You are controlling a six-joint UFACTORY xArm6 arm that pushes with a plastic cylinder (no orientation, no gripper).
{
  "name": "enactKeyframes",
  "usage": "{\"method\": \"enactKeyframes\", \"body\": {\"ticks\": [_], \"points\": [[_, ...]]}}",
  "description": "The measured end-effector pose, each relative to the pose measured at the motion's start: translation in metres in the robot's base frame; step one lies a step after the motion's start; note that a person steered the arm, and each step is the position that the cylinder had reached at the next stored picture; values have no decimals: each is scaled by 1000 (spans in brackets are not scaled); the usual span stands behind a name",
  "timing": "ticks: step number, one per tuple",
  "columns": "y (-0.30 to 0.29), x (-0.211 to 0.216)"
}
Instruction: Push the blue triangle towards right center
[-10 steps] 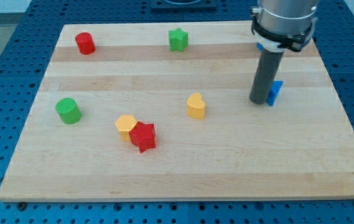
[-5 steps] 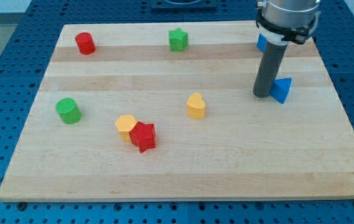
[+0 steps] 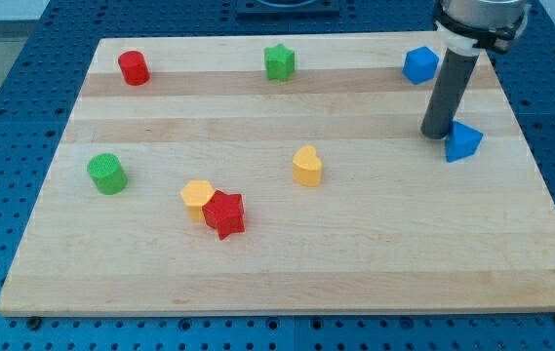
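The blue triangle (image 3: 463,142) lies near the board's right edge, a little above mid-height. My tip (image 3: 438,133) stands right against its upper-left side, touching it. The dark rod rises from there to the view's top right. A second blue block (image 3: 419,65), many-sided, lies at the top right of the board, just left of the rod.
A red cylinder (image 3: 134,67) lies top left, a green star (image 3: 279,61) top centre, a green cylinder (image 3: 107,174) at the left. A yellow heart-like block (image 3: 307,166) lies mid-board. A yellow block (image 3: 197,197) touches a red star (image 3: 225,214) lower left. The wooden board (image 3: 287,273) sits on blue pegboard.
My tip has moved to the view's right and pushed the blue triangle right with it, closer to the board's right edge. The second blue block is now uncovered.
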State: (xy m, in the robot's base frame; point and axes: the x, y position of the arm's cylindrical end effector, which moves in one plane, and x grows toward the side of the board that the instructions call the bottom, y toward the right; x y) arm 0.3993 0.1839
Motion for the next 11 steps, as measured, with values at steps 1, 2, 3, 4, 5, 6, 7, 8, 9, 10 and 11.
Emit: {"method": "enactKeyframes", "body": {"ticks": [1, 2, 3, 4, 5, 6, 7, 8, 9, 10, 11], "points": [[-14, -16], [-12, -39], [-3, -40], [19, -46], [19, -46], [32, -14], [39, 1], [39, 1], [40, 28], [41, 32], [18, -11]]}}
